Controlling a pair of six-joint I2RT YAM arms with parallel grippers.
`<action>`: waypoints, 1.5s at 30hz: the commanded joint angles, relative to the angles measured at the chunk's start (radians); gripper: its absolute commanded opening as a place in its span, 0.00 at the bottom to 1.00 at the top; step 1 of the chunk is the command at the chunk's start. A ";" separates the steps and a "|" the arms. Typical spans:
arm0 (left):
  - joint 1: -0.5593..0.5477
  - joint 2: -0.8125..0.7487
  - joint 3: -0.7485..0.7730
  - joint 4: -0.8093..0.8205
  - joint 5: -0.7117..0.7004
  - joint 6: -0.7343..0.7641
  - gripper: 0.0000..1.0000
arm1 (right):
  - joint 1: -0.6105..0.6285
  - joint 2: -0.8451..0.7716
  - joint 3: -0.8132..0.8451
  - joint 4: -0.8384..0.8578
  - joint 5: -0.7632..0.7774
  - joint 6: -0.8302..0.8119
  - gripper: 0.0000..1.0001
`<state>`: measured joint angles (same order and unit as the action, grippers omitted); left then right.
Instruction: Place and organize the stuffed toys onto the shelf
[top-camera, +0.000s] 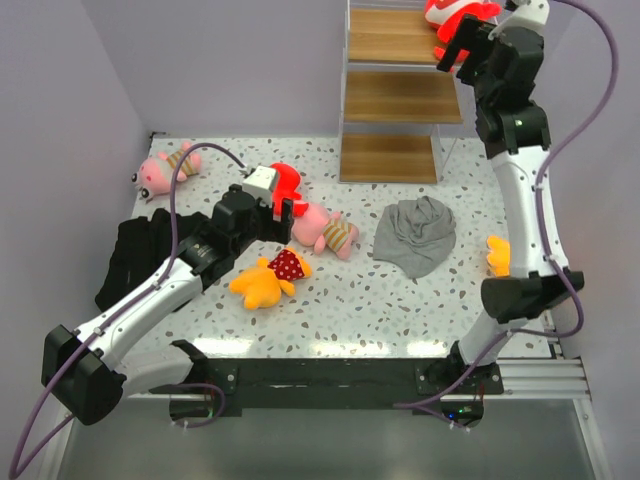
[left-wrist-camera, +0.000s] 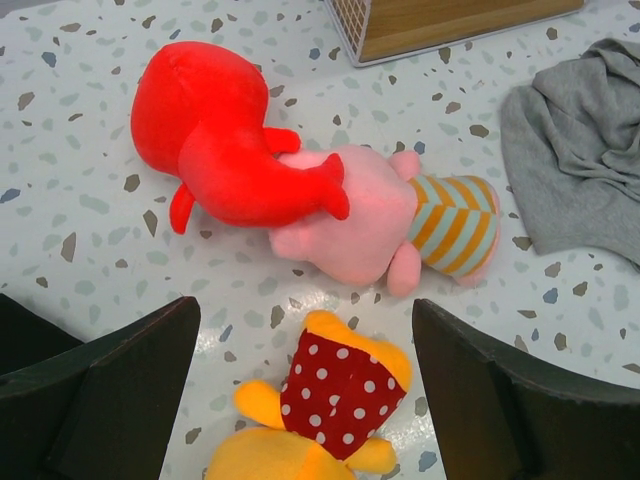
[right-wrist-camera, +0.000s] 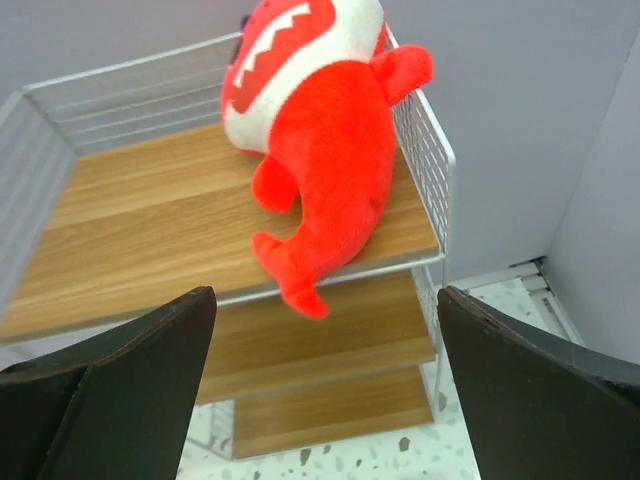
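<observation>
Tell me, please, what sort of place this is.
Probably a robot lab test cell rather than a home: a speckled tabletop boxed in by plain lilac walls, two arms bolted to a black rail at its near edge, and a small shelf with stuffed toys laid out as props.

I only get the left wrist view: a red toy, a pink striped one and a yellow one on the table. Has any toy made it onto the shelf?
Observer: Yes. One red-and-white plush lies at the right end of the top board of the shelf, with its tail over the front edge.
Operator: Is the right gripper holding it?
Observer: No. The right gripper is open, with its fingers wide on either side and touching nothing.
Operator: Any toys outside my view?
Observer: A pink plush lies at the far left of the table.
</observation>
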<state>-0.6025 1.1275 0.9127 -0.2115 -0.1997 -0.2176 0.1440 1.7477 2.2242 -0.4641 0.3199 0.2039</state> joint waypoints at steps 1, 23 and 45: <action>0.000 -0.003 0.040 0.017 -0.053 -0.015 0.92 | -0.003 -0.181 -0.161 -0.019 -0.187 0.141 0.96; 0.198 0.512 0.603 -0.268 -0.132 -0.161 0.82 | 0.173 -0.835 -1.333 0.162 -0.611 0.385 0.88; 0.201 0.993 0.914 -0.373 -0.130 0.004 0.11 | 0.246 -0.814 -1.370 0.170 -0.608 0.321 0.88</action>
<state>-0.4084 2.1315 1.7813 -0.5598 -0.3138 -0.2329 0.3809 0.9493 0.8589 -0.3256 -0.2623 0.5377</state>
